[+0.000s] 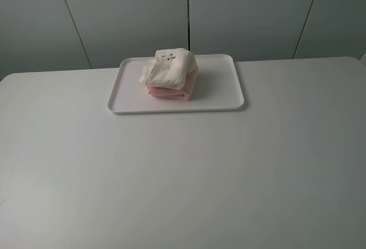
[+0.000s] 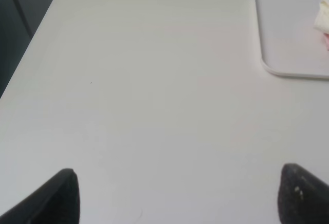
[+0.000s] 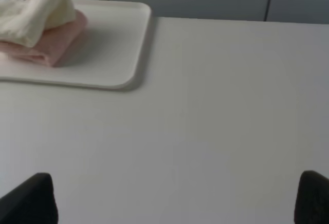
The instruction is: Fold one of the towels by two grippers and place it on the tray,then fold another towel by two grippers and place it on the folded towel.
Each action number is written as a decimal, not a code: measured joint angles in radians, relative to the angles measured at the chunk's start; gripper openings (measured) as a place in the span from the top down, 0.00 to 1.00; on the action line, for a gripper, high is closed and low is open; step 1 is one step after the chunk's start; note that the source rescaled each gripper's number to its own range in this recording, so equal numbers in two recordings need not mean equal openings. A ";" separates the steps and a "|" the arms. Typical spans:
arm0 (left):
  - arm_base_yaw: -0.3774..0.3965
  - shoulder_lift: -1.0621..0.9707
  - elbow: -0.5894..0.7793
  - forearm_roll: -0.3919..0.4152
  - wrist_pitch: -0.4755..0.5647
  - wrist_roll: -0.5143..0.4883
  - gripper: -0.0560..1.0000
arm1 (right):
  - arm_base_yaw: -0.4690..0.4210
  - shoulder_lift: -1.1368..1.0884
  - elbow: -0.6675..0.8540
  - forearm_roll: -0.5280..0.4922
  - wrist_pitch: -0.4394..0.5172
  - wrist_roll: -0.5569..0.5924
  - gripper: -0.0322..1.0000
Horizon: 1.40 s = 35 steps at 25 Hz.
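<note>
Cream towel (image 1: 169, 67) lies folded on the pink towel (image 1: 171, 92) in the tray (image 1: 223, 100) — left gripper (image 2: 177, 198) and right gripper (image 3: 177, 201) both gape wide, empty.

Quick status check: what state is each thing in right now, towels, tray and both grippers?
Cream towel: folded, lying on top of the pink towel.
Pink towel: folded, on the tray under the cream towel.
Tray: flat on the table, holding both towels.
Left gripper: open, empty, over bare table, away from the tray.
Right gripper: open, empty, over bare table, away from the tray.
</note>
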 joint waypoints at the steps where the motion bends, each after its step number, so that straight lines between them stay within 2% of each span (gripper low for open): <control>1: 0.000 0.000 0.000 0.007 0.000 0.000 0.01 | 0.025 0.000 0.000 0.004 0.000 0.000 0.00; 6: 0.000 0.000 0.000 0.000 0.000 0.000 0.01 | 0.076 0.000 0.000 0.006 0.000 0.002 0.00; 35: 0.000 0.000 0.000 0.011 0.000 0.002 0.01 | 0.075 0.000 0.000 -0.025 0.000 -0.026 0.00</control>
